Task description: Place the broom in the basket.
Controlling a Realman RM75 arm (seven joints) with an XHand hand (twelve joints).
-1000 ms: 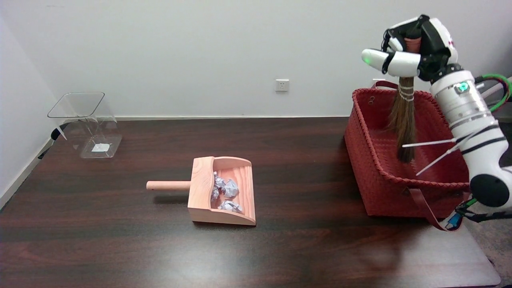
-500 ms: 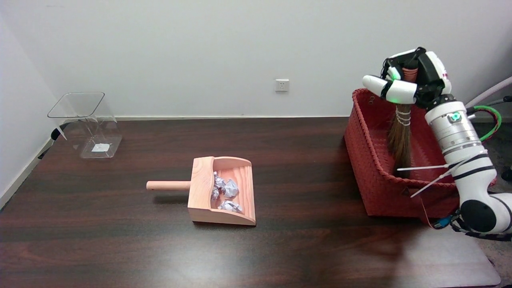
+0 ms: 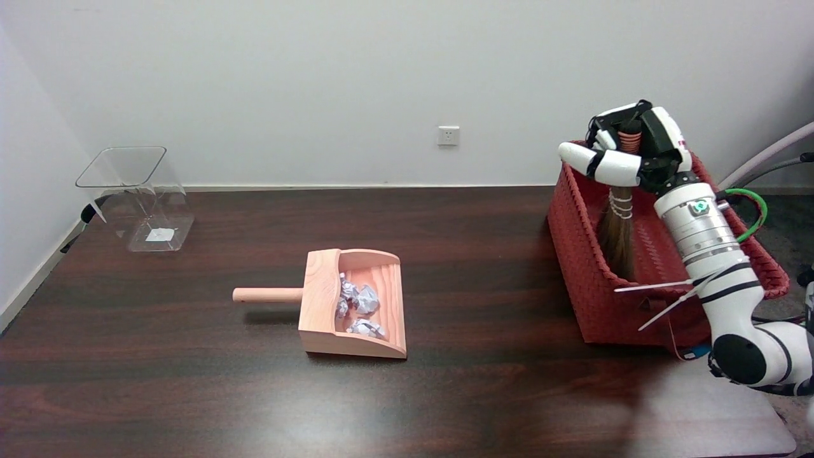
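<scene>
One broom (image 3: 618, 235), one basket (image 3: 582, 254), one dustpan (image 3: 353, 302), one clear bin (image 3: 137, 197) and seemingly three paper balls (image 3: 359, 308) are counted.

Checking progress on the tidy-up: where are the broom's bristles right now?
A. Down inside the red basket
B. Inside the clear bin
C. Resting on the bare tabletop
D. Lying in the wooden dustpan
A: the right hand holds the broom upright, bristles down inside the red basket.

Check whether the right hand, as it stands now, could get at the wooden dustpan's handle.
Probably not at once. The right hand grips the broom, which hangs upright inside the red basket, so it is occupied. Otherwise the table between the basket and the dustpan is bare, and the handle points away, leftward.
</scene>
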